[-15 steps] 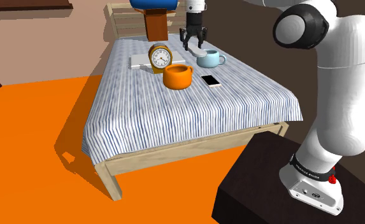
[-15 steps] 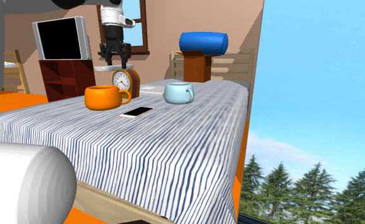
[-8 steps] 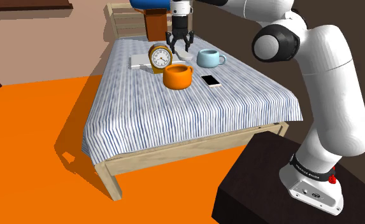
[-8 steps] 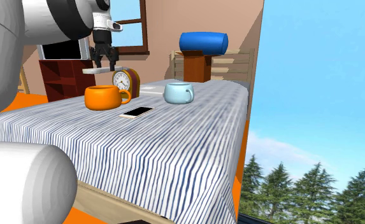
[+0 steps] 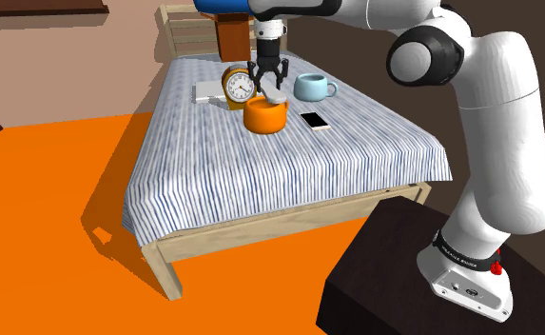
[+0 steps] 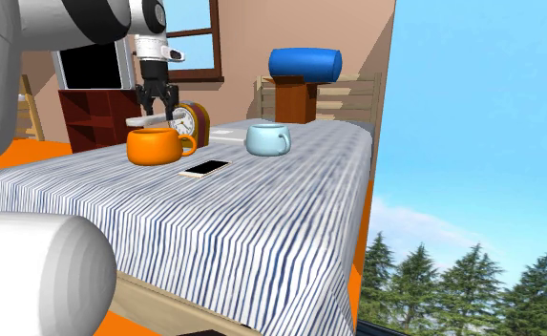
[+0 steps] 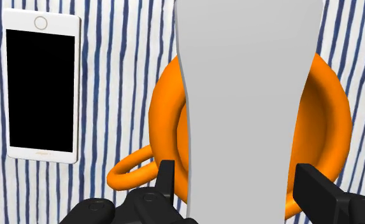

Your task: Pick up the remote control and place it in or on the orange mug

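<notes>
The hand [image 7: 237,177] gripped the plain grey remote control [image 7: 248,95] just above the orange mug [image 7: 164,124], toward the bed's [image 5: 261,186] head end. The remote lay flat, its long axis level, parallel to the phone [image 7: 42,89] and overreaching the mug's rim. Its front end could not be told. Released off-centre, it would likely tip off.

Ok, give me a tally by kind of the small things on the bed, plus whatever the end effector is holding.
Mugs: 2 (orange mug, light blue mug)
Clock: 1
Phone: 1
Flat pale slab behind the clock: 1
Remote control, clasped in the end effector over the orange mug: 1
Total: 6
</notes>
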